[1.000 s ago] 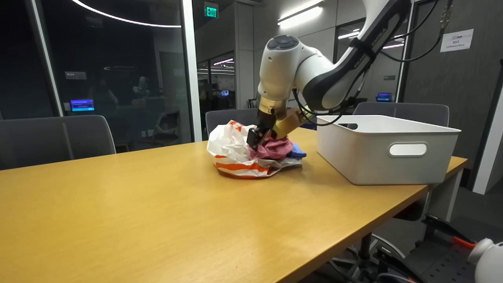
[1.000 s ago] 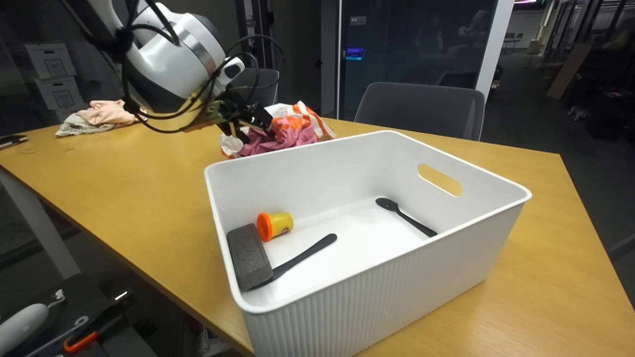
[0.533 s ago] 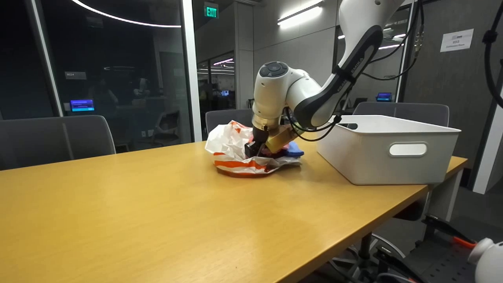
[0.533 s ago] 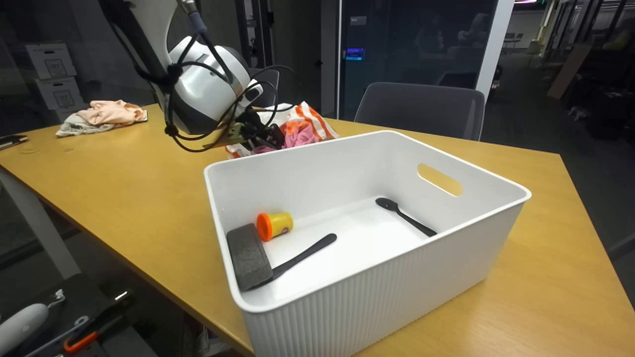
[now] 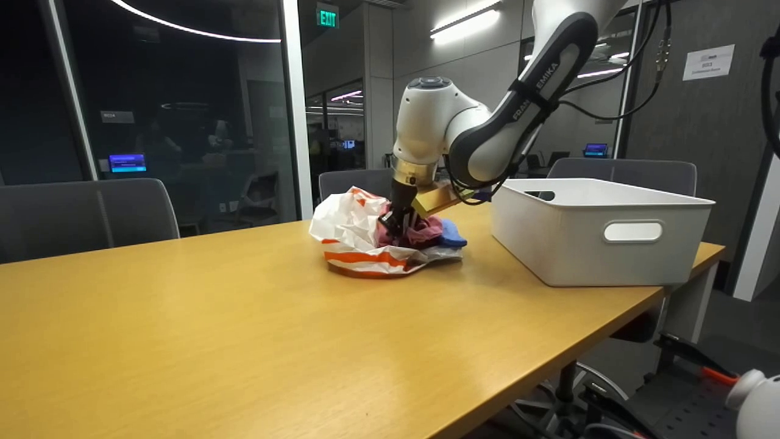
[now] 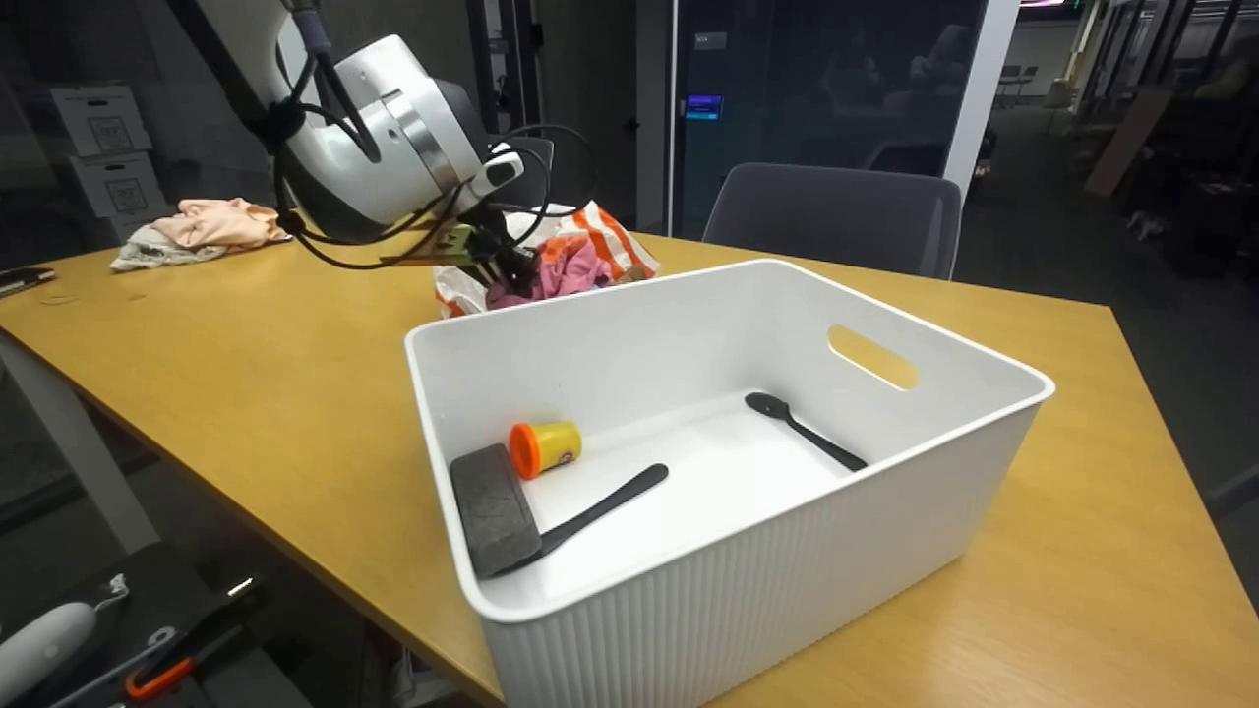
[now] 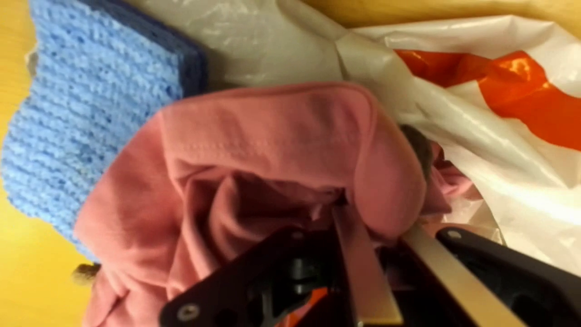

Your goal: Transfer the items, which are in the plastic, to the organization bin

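A pink cloth (image 7: 254, 136) lies bunched in the white and orange plastic bag (image 5: 344, 225) on the table. My gripper (image 7: 376, 220) is shut on a fold of this cloth; the fold bulges between the two fingers, whose tips are partly hidden in it. Beside the cloth a blue sponge (image 7: 95, 104) rests at the bag's mouth. The white organization bin (image 6: 767, 590) stands near the bag. In it are a dark grey block (image 6: 494, 511), a yellow tub (image 6: 559, 445) with an orange lid, a black spoon (image 6: 811, 436) and another black utensil (image 6: 610, 503).
The bin's tall wall (image 5: 548, 244) rises close beside the arm and bag. Peach and grey cloths (image 6: 211, 231) lie farther off on the table (image 5: 244, 341). Chairs (image 6: 836, 216) stand around it. A small brown thing (image 7: 415, 145) shows partly behind the pink cloth.
My gripper went down into the pink cloth, its jaws closed on a fold, and it has risen slightly. The bag has shifted a little away from the bin.
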